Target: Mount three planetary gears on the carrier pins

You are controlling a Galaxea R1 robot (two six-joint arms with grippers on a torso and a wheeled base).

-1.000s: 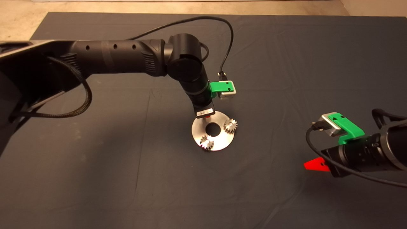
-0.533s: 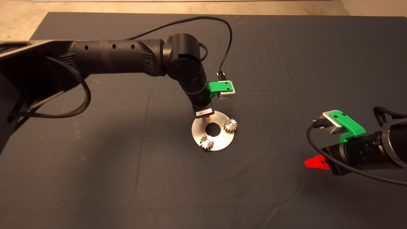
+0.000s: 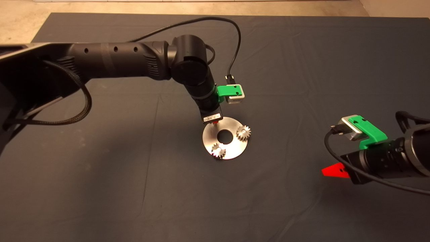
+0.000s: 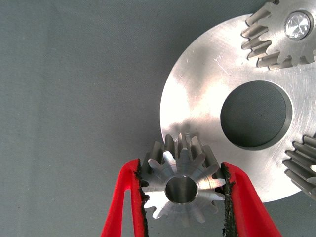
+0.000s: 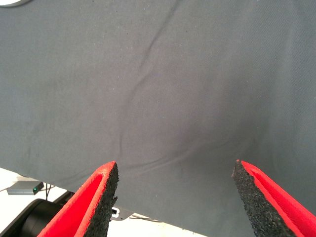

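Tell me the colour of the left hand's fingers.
Red, with black pads; the fingers show best in the left wrist view, gripping a steel gear.

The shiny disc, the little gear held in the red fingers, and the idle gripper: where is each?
Disc [image 3: 231, 153]: head view, bare face near its edge.
Held gear [image 4: 182, 188]: left wrist view, around its bore.
Right gripper [image 5: 175, 197]: right wrist view, gap between open fingertips.

Shiny silver gear [image 4: 183, 190] between red fingers [image 4: 123, 207] with black pads; silver disc [image 4: 207, 98]; dark grey mat [image 3: 302, 67].
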